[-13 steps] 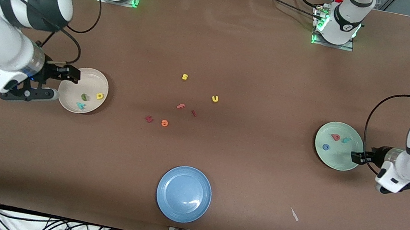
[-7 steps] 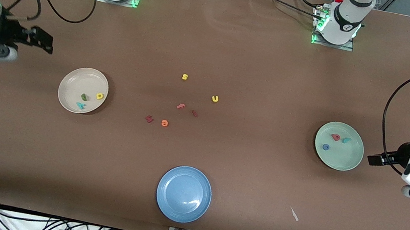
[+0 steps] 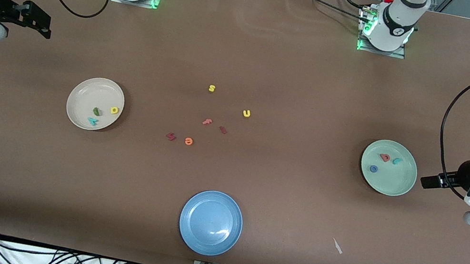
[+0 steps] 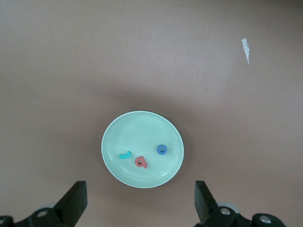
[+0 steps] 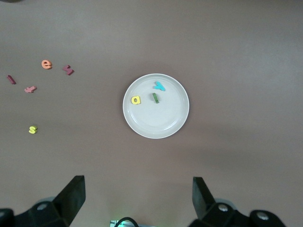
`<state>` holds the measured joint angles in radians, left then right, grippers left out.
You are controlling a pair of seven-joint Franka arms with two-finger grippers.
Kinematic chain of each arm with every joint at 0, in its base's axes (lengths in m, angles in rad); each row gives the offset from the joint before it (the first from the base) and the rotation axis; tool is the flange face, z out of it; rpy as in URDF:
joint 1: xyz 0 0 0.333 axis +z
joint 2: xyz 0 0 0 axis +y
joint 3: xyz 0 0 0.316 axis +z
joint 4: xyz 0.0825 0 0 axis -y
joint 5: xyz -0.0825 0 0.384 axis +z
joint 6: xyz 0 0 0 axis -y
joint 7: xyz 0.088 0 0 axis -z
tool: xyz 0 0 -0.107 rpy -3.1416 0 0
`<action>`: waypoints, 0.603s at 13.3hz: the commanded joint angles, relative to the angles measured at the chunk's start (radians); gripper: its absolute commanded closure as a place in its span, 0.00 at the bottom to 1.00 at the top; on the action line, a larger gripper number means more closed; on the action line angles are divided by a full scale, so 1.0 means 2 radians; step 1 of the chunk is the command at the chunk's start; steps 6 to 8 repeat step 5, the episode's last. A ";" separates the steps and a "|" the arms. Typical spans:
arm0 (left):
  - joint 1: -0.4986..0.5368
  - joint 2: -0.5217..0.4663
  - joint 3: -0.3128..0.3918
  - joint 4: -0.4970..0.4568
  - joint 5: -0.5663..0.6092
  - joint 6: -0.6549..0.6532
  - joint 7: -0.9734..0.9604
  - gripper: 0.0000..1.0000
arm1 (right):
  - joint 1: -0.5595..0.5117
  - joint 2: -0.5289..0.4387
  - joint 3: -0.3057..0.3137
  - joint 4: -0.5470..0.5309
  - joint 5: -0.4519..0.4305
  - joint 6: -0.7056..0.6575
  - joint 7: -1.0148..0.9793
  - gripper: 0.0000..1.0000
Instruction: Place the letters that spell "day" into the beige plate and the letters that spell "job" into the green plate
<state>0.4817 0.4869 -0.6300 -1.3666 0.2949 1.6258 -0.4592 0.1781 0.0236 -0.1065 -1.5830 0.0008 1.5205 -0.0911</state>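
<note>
The beige plate point(image 3: 87, 94) holds the yellow "d" point(image 3: 114, 110), the dark green "i" point(image 3: 97, 111) and the teal "y" point(image 3: 92, 121). The green plate point(image 3: 393, 181) holds the salmon "b" point(image 3: 385, 157), the teal "j" point(image 3: 397, 161) and the blue "o" point(image 3: 373, 168). My right gripper point(image 3: 43, 22) hangs open and empty over bare table at the right arm's end. The right wrist view shows the beige plate point(image 5: 156, 120) well below its own gripper point(image 5: 138, 201). My left gripper point(image 3: 425, 181) is open and empty just off the green plate's rim. Its wrist view shows that plate point(image 4: 137, 130) below the gripper point(image 4: 139, 205).
Loose letters lie mid-table: yellow "s" point(image 3: 211, 88), yellow "u" point(image 3: 246, 113), salmon "f" point(image 3: 207, 122), orange "e" point(image 3: 188, 141) and two dark red ones point(image 3: 171, 136). A blue plate point(image 3: 208, 238) sits near the front edge, with a white scrap point(image 3: 337, 246) toward the left arm's end.
Both grippers have risen and drawn back from their plates toward the table's ends. The two have moved about equally far. The letters in the plates have not moved.
</note>
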 commanded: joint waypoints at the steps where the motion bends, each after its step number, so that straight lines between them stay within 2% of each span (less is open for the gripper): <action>1: -0.005 -0.013 0.001 0.003 0.004 -0.014 0.006 0.00 | -0.004 -0.004 0.002 -0.001 -0.008 -0.015 0.003 0.00; 8: -0.005 -0.013 0.003 0.003 0.002 -0.011 0.003 0.00 | -0.003 -0.004 0.003 -0.001 -0.007 -0.022 0.004 0.00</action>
